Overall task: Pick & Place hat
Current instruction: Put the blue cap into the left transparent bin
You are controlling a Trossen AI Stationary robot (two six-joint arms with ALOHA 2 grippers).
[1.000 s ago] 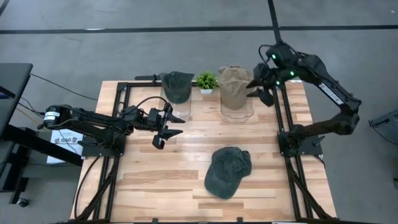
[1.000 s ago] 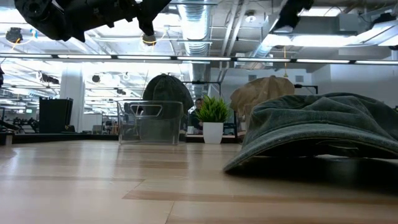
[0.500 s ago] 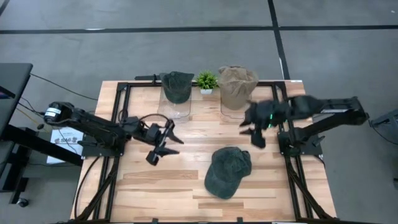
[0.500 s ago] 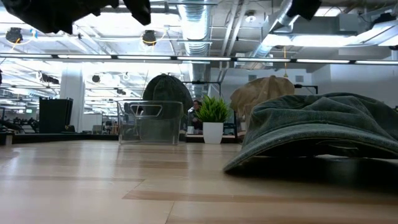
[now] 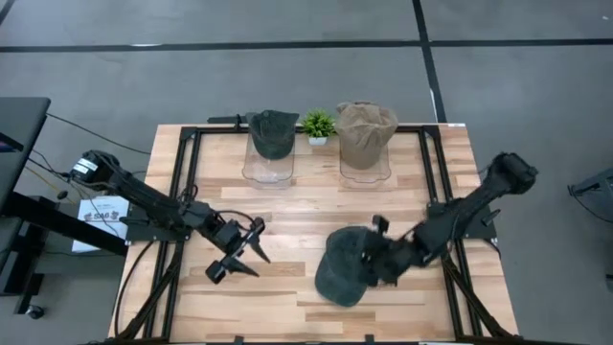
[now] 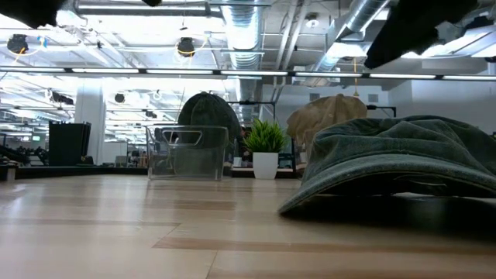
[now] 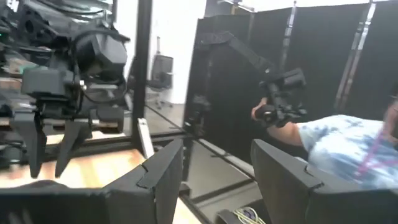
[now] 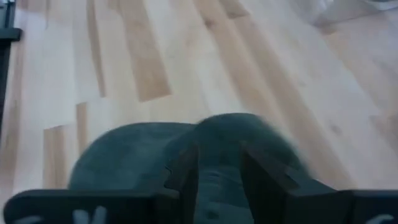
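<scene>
A dark green cap point(image 5: 345, 273) lies crown up on the wooden table point(image 5: 287, 216), right of the middle; in the low view the cap point(image 6: 387, 159) rests on its brim edge. My right gripper point(image 5: 375, 261) hangs over the cap's right side, pointing down at a slant. Its fingers stand a little apart above the crown point(image 8: 217, 134), open and clear of it. My left gripper point(image 5: 239, 261) hovers open left of the cap, with nothing between its fingers point(image 7: 161, 177).
At the far edge a dark green hat point(image 5: 272, 132) and a tan hat point(image 5: 364, 132) sit on clear stands, with a small potted plant point(image 5: 318, 125) between them. Black frame rails point(image 5: 436, 172) run along both sides. A person point(image 7: 348, 155) shows beyond the table.
My right gripper has swung from beside the tan hat at the far right toward the near edge and down, ending over the cap on the table. My left gripper has moved toward the near edge, staying open. The cap has not moved.
</scene>
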